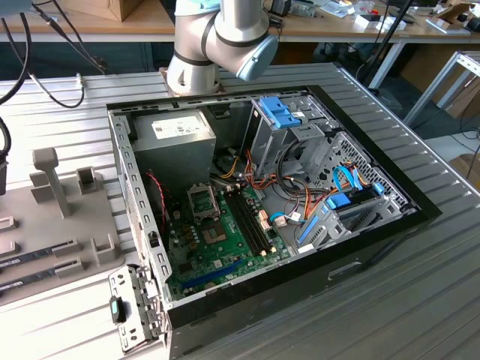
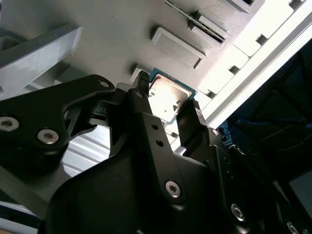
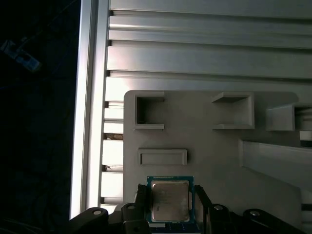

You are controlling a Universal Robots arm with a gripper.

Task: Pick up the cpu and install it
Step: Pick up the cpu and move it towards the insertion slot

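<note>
In the first wrist view the gripper [image 3: 170,194] has its two fingers [image 3: 140,204] pressed against opposite edges of the cpu [image 3: 169,207]. The chip sits between the fingertips, silver face up, above the grey tray [image 3: 204,146].

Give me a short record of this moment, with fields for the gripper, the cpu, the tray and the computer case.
gripper: fingers shut on two opposite edges of the cpu
cpu: silvery top showing, over the grey tray
grey tray: on the ribbed table, beside the computer case
computer case: open, green motherboard exposed
</note>
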